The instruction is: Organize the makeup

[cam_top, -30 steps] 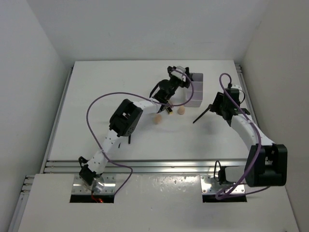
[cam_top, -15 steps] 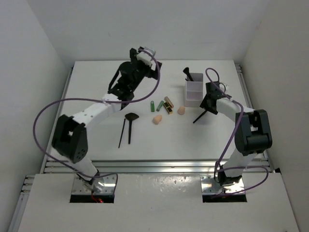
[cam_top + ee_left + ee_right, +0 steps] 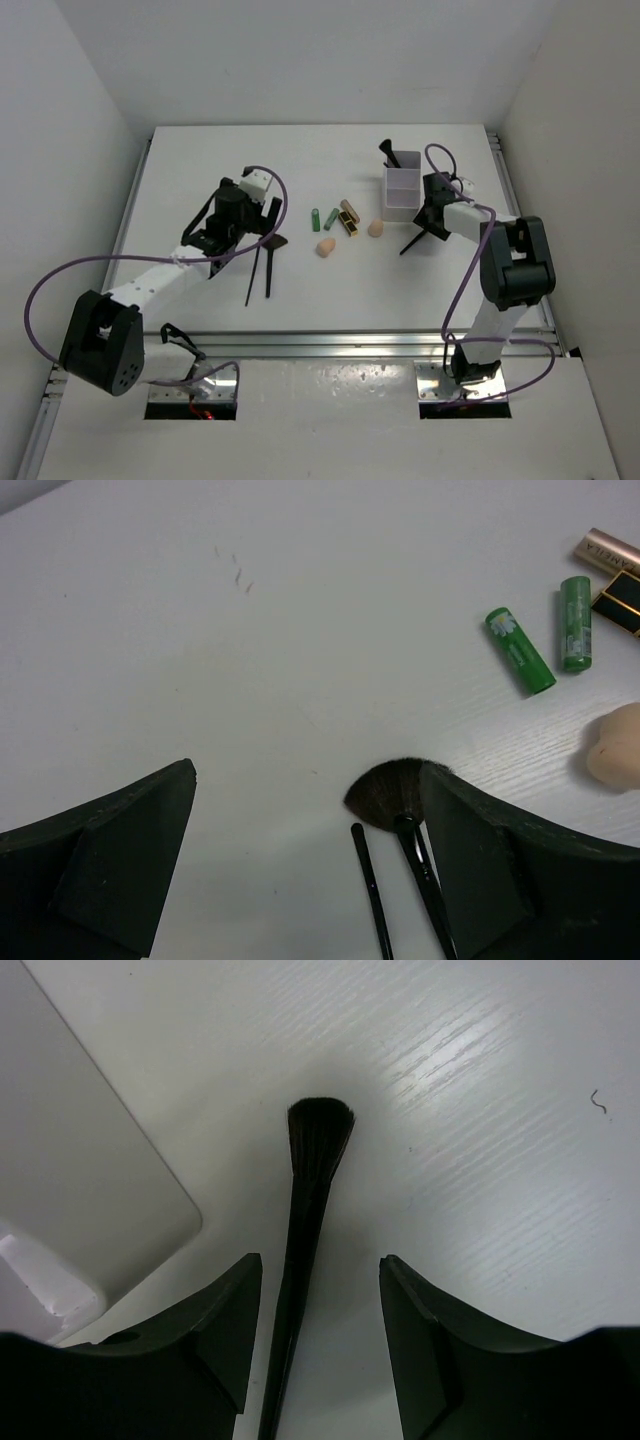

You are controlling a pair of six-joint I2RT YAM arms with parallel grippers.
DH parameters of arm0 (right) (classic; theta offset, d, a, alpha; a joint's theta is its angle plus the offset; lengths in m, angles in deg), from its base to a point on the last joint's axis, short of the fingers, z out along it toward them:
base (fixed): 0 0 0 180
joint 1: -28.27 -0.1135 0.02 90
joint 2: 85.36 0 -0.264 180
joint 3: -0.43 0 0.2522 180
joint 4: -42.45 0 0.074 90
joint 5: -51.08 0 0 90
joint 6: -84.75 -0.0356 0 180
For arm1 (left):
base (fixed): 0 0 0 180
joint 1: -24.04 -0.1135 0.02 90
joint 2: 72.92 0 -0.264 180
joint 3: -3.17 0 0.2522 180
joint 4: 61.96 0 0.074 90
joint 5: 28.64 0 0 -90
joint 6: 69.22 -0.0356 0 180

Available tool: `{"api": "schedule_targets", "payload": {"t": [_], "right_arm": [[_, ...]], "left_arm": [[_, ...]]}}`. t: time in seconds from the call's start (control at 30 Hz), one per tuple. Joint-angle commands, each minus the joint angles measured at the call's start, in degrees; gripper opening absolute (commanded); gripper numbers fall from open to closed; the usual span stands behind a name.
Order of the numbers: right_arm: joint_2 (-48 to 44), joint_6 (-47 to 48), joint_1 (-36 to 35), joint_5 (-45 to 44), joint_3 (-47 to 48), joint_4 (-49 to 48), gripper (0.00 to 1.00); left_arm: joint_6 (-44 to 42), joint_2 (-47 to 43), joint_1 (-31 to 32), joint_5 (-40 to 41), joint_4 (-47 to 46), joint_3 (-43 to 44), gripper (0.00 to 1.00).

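Gaping wide, the left end effector (image 3: 305,780) hovers over a fan brush (image 3: 385,792); the right end effector (image 3: 320,1280), parted, straddles a black brush (image 3: 318,1135).

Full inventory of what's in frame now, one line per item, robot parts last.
table: 1, white, under everything
box: 1, white, far right
brush in box: 1, black, standing in the box's far compartment
loose brush: 1, black, lying beside the box
fan brush: 1, black, lying left of centre
thin stick: 1, black, alongside the fan brush's handle
green tubes: 2, green, centre, side by side
tan tube: 1, tan, right of the green tubes
black-gold tube: 1, black and gold, beside the tan tube
sponges: 2, peach, one near the tubes, one nearer the box
arms: 2, white and black
left gripper: open, above the fan brush head
right gripper: open, straddling the loose brush
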Motion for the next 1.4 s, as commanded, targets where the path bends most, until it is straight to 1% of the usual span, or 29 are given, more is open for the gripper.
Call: {"api": "schedule_targets", "payload": {"t": [0.0, 0.1, 0.17, 0.23, 0.27, 0.33, 0.37, 0.4, 0.5, 0.53, 0.6, 0.7, 0.73, 0.77, 0.8, 0.83, 0.87, 0.9, 0.97, 1.0, 1.03, 1.07, 1.1, 1.13, 1.17, 1.2, 1.23, 1.33, 1.37], "right_arm": [[1.3, -1.8, 0.0, 1.4, 1.2, -2.3, 0.51], [2.1, -3.5, 0.1, 0.6, 1.1, -1.0, 0.51], [3.4, -3.9, 0.2, 0.6, 1.9, 0.7, 0.51], [4.7, -4.9, 0.3, 1.1, 3.4, 4.8, 0.51], [5.6, -6.0, 1.1, 1.8, 4.3, 5.7, 0.5], [6.2, -7.0, 1.4, 2.6, 4.7, 7.6, 0.47], [6.4, -7.0, 1.7, 3.5, 4.7, 7.9, 0.43], [6.4, -7.0, 1.9, 3.5, 4.8, 8.7, 0.33], [6.0, -6.5, 2.7, 2.3, 4.3, 11.9, 0.22], [5.9, -6.7, 2.9, 2.5, 4.1, 12.3, 0.12], [5.0, -7.0, 4.0, 2.7, 2.1, 12.2, 0.01], [2.1, -4.1, 4.6, 2.3, -1.2, 9.6, 0.0], [1.4, -1.1, 4.6, 2.2, -1.7, 6.0, 0.0], [-1.8, 3.1, 4.5, 2.0, -3.3, 4.0, 0.0], [-3.1, 5.1, 4.4, 2.0, -4.5, 2.2, 0.0], [-5.4, 11.0, 4.2, 2.0, -5.7, -3.0, 0.0], [-8.4, 12.9, 4.7, 1.7, -6.0, -4.4, 0.0], [-11.1, 14.8, 3.2, 0.1, -6.3, -5.9, 0.0], [-14.1, 23.6, 2.0, -1.4, -5.9, -12.9, 0.0], [-15.2, 26.0, 1.5, -2.9, -4.3, -16.3, 0.0], [-15.5, 31.0, -0.1, -4.3, -3.5, -17.9, 0.0], [-15.7, 35.9, -0.6, -4.7, -2.4, -23.0, 0.0], [-15.5, 40.5, -1.0, -4.9, -0.4, -25.1, 0.0], [-15.3, 42.2, -2.2, -4.5, 1.2, -27.2, 0.0], [-14.7, 45.4, -2.6, -3.7, 2.7, -34.5, 0.0], [-14.1, 47.3, -2.6, -2.8, 3.4, -36.8, 0.0], [-13.0, 48.1, -2.9, 0.9, 5.0, -38.8, 0.0], [-6.2, 50.4, -3.6, 7.1, 9.9, -49.7, 0.0], [-4.7, 50.7, -3.5, 8.3, 10.4, -52.0, 0.0]], "left_arm": [[1.5, -2.5, -0.6, 1.4, -2.8, -0.4, 1.0], [1.5, -3.0, -1.2, 3.3, -0.1, -0.4, 1.0], [3.6, -3.5, -1.7, 5.5, 2.4, -0.4, 1.0], [6.6, -3.5, -3.2, 6.0, 6.8, -0.4, 1.0], [7.1, -3.5, -3.2, 6.0, 9.2, -0.4, 0.98], [7.7, -4.0, -3.8, 5.5, 10.9, -0.4, 0.97], [7.7, -4.0, -3.8, 5.5, 10.9, -1.0, 0.97], [7.7, -4.7, -3.8, 5.5, 11.5, -1.0, 0.97], [7.7, -6.0, -3.8, 5.5, 11.6, -2.3, 0.97], [7.7, -6.0, -3.8, 5.5, 11.6, -2.8, 0.97], [7.7, -6.5, -4.3, 4.8, 11.6, -2.8, 0.95], [7.0, -7.2, -4.3, 3.4, 11.0, -3.4, 0.93], [5.7, -8.1, -4.3, 2.5, 10.2, -4.3, 0.91], [5.1, -8.6, -4.3, 0.8, 10.2, -5.6, 0.91], [5.1, -9.8, -4.3, 0.2, 9.4, -6.3, 0.9], [4.5, -10.4, -4.3, -0.4, 8.2, -7.1, 0.9], [3.5, -11.1, -4.3, -1.8, 7.7, -8.5, 0.88], [3.5, -11.7, -4.3, -2.5, 7.2, -9.1, 0.88], [2.0, -13.0, -4.3, -4.4, 6.3, -10.8, 0.85], [1.3, -13.0, -4.3, -5.0, 5.5, -10.8, 0.85], [1.3, -13.0, -4.3, -5.6, 5.5, -11.3, 0.84], [0.7, -13.0, -4.3, -6.5, 5.5, -11.4, 0.82], [-0.1, -13.0, -4.3, -9.1, 6.3, -11.4, 0.8], [-0.8, -12.4, -4.3, -10.8, 7.1, -11.4, 0.77], [-1.6, -12.4, -4.3, -12.6, 8.9, -11.4, 0.72], [-3.2, -11.6, -4.3, -16.3, 9.8, -10.8, 0.7], [-4.1, -11.0, -4.3, -17.7, 10.7, -10.8, 0.68], [-4.6, -11.0, -4.9, -19.1, 12.0, -10.8, 0.67], [-4.6, -11.0, -4.9, -19.1, 12.0, -10.8, 0.67]]}}
